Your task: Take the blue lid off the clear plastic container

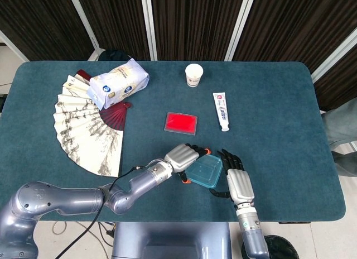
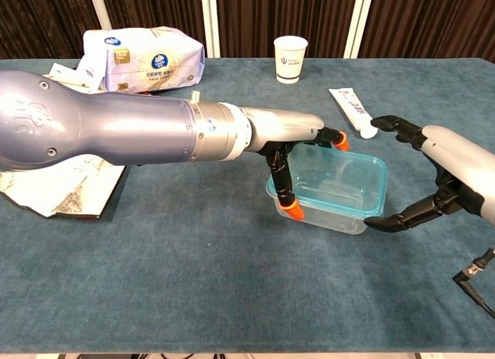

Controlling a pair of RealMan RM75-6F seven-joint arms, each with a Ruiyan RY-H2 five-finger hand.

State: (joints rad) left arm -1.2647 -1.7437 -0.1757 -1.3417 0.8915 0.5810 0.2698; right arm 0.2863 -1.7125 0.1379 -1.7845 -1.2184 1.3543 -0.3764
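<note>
From the head view, the clear plastic container (image 1: 204,171) stands on the tabletop (image 1: 279,102) near the front edge, between the two hands. The left hand (image 1: 181,157) grasps it on its left side, probably to keep it steady so that the other hand can work on the blue lid (image 1: 207,168). The right hand (image 1: 237,182) is at the right side of the container with its fingers spread and holds nothing. From above the lid looks only like a bluish-green surface, and I cannot tell if it sits tight. Further back lie a red card (image 1: 181,122), a toothpaste tube (image 1: 221,110), a paper cup (image 1: 193,75), a bag (image 1: 119,82) and a paper fan (image 1: 89,128), all well apart from the work.

From the chest view, the left hand (image 2: 298,154) has one orange-tipped finger (image 2: 290,208) against the near wall of the container (image 2: 329,193) and another at the far rim. The blue lid (image 2: 344,212) shows mostly as a coloured rim. The right hand (image 2: 441,177) is released, with one finger close to the right corner; whether it touches is not clear. Its palm is cut by the picture edge. The left forearm hides part of the tabletop (image 2: 193,282) and of the fan.
</note>
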